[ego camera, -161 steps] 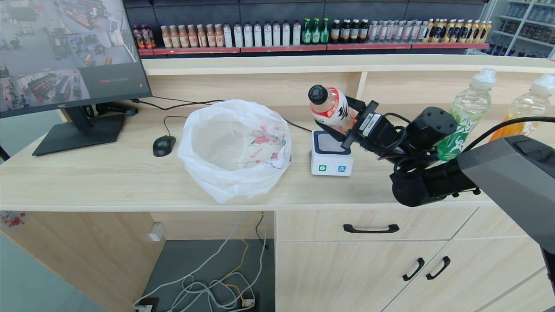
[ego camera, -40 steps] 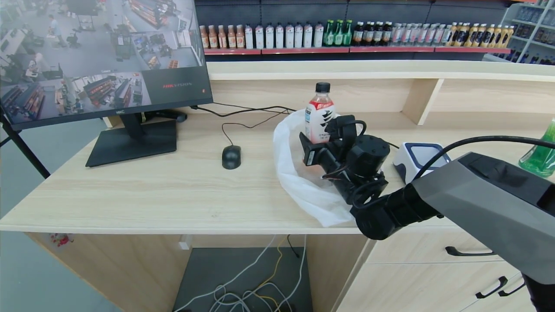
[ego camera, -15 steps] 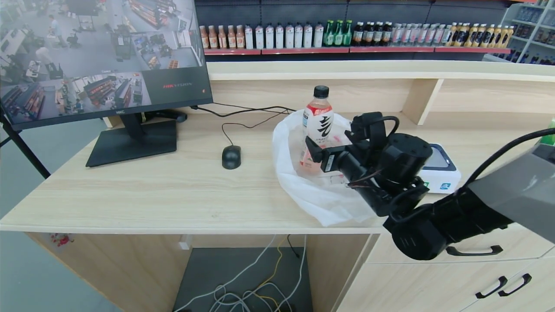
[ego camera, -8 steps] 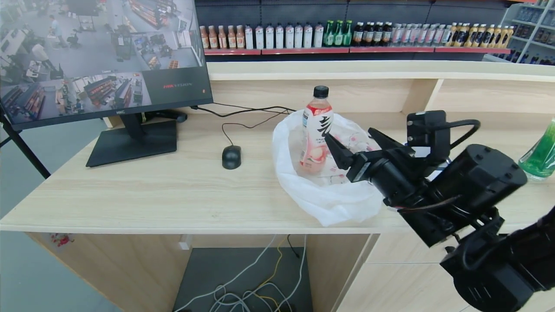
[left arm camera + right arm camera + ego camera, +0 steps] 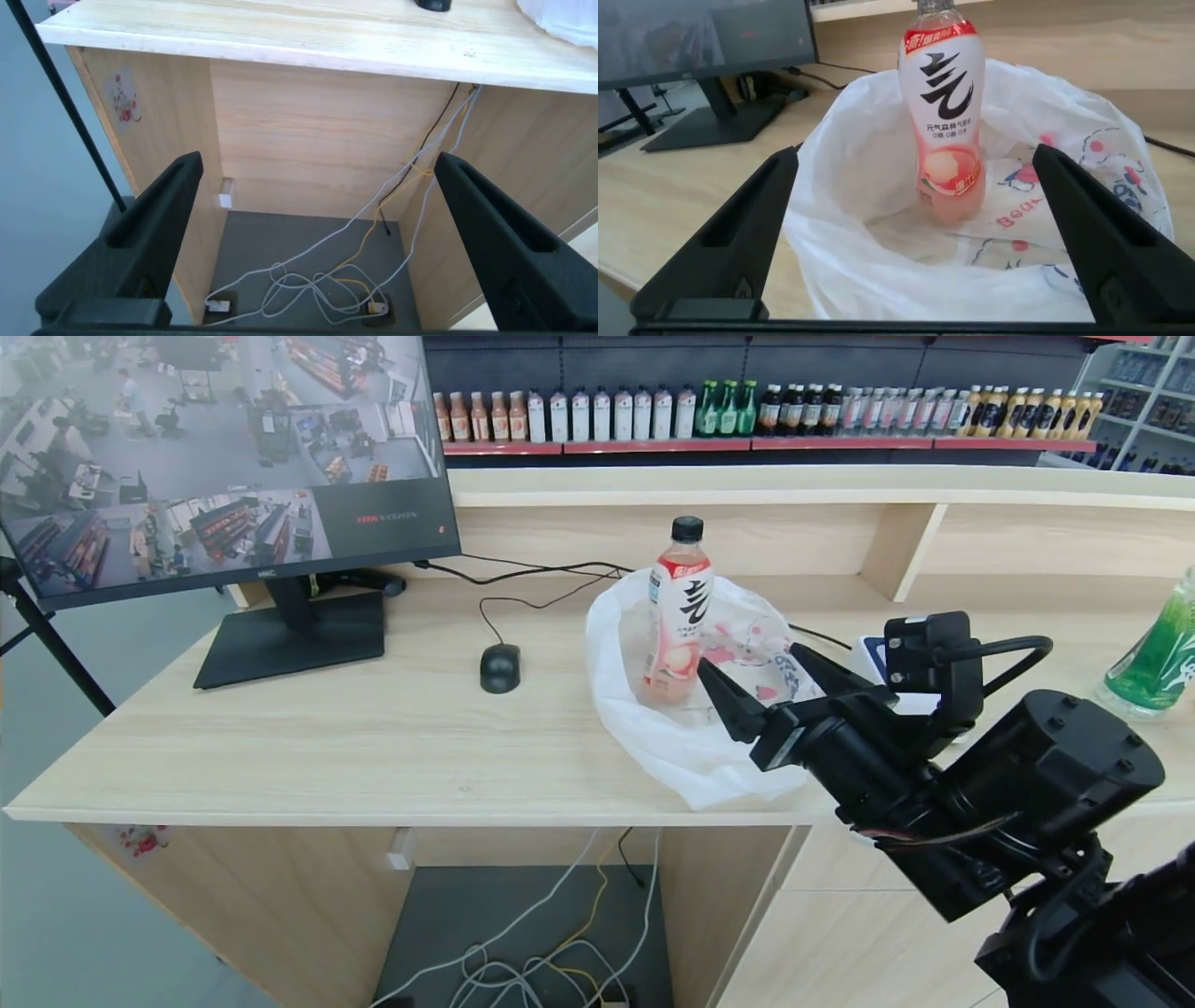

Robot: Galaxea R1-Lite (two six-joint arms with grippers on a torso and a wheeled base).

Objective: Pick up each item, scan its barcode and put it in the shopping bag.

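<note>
Where the bottle stands: the clear plastic drink bottle with a pink-and-white label and black cap [image 5: 674, 616] is upright inside the white plastic shopping bag [image 5: 653, 747], its base on the bag's floor, with neither gripper touching it.
Shopping bag: mouth open and slumped on the pale wooden counter [image 5: 373, 747] near the front edge, with red print on its far inner wall.
Right gripper [image 5: 752, 661]: the black two-fingered pincer hovers just beside the bag on its near right side, fingers spread wide with nothing between them. From the wrist camera the bottle is framed between the two fingers but apart from both.
Left gripper [image 5: 318, 161]: held low, just above countertop height, fingers set wide apart and empty, facing the open bay under the counter.
Cables [image 5: 318, 280]: white and yellow leads lie looped on the grey floor of that bay.
Scanner: the white box-shaped barcode scanner with a dark top [image 5: 868, 658] sits on the counter right of the bag, largely hidden behind the right gripper's wrist.
Green bottle [image 5: 1153, 658]: a translucent green plastic bottle stands at the counter's far right, well apart from the bag.
Mouse: a black computer mouse [image 5: 499, 668] rests left of the bag.
Monitor: a black flat-screen monitor [image 5: 224, 457] stands at the counter's left.
Shelf: rows of bottled drinks [image 5: 747, 411] line the wall behind.
</note>
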